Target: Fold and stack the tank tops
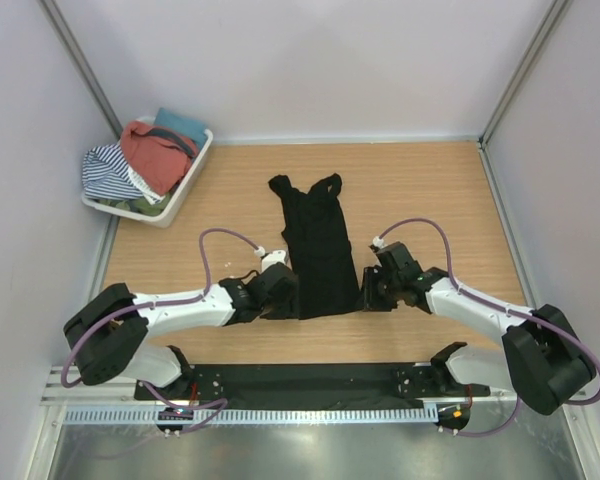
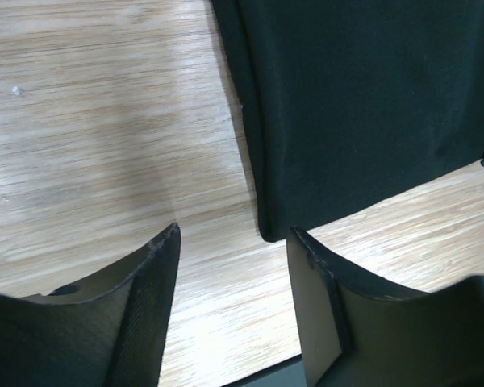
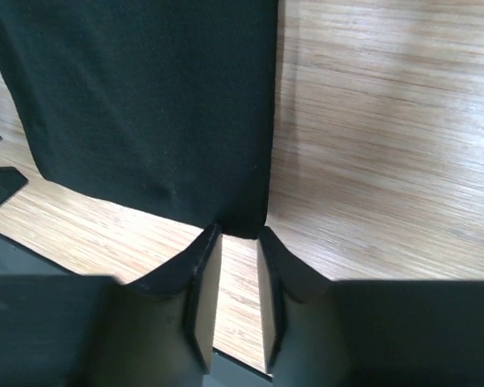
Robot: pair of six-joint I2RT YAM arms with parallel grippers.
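A black tank top [image 1: 315, 250] lies flat in the middle of the table, straps at the far end and hem towards me. My left gripper [image 1: 283, 290] sits at its near left corner. In the left wrist view the black tank top's [image 2: 371, 105] corner lies just past the tips of the open left gripper [image 2: 235, 230], with only wood between the jaws. My right gripper [image 1: 370, 292] sits at the near right corner. There the black top's [image 3: 145, 105] corner meets the tips of the right gripper [image 3: 238, 231], whose jaws stand narrowly apart over bare wood. A rust-red tank top [image 1: 155, 155] lies in the basket.
A white plastic basket [image 1: 185, 190] stands at the far left corner, holding a striped cloth [image 1: 108, 170] and a teal cloth [image 1: 183, 125] beside the rust-red top. Grey walls close in the table on three sides. A black rail [image 1: 310, 385] runs along the near edge.
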